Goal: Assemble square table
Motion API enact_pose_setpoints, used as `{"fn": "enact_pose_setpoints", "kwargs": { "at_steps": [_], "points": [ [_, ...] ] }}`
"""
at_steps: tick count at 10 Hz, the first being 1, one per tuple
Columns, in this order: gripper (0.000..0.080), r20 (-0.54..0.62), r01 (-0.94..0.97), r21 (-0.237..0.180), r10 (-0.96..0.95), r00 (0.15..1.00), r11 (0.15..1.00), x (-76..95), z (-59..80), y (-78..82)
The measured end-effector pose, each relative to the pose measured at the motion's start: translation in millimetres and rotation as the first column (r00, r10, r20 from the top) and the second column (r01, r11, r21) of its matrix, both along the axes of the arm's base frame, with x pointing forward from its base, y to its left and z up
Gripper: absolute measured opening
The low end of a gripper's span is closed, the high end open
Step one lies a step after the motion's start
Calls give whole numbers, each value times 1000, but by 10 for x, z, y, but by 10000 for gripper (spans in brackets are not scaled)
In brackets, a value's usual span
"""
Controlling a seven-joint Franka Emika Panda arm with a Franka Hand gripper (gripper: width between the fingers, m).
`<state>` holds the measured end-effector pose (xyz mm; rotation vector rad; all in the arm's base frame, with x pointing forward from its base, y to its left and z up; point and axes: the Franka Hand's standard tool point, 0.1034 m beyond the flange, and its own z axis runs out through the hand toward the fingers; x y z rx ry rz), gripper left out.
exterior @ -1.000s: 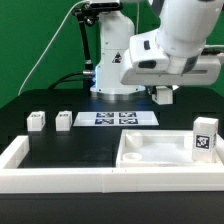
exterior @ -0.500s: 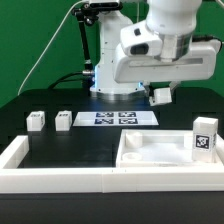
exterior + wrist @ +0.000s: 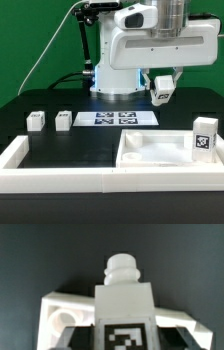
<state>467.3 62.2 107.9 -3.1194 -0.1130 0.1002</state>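
Note:
My gripper is shut on a white tagged leg and holds it tilted in the air above the back right of the black worktop. In the wrist view the leg stands between the dark fingers, its tag near the jaws and its rounded peg pointing away. The white square table top lies at the front right, and a corner of it shows under the held leg. A third leg stands upright at the top's right rim. Two more legs sit at the exterior view's left.
The marker board lies flat in the middle, in front of the arm's white base. A long low white wall edges the worktop's front and left side.
The arm has turned at the wrist. The held leg has risen a little and now hangs less tilted. The other parts have not moved.

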Motion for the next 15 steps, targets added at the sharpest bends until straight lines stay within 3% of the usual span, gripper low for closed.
{"fn": "enact_pose_setpoints", "kwargs": {
  "at_steps": [3,5,8,13,15],
  "points": [
    [288,214,-15,-3,15,977,1000,93,-21,-49],
    [288,304,-53,-21,57,951,998,278,20,-165],
    [288,309,-85,-32,90,947,996,603,136,-239],
    [288,295,-75,-29,81,952,997,601,103,-257],
    [288,260,-15,-1,15,966,1000,849,124,-319]
  ]
}}
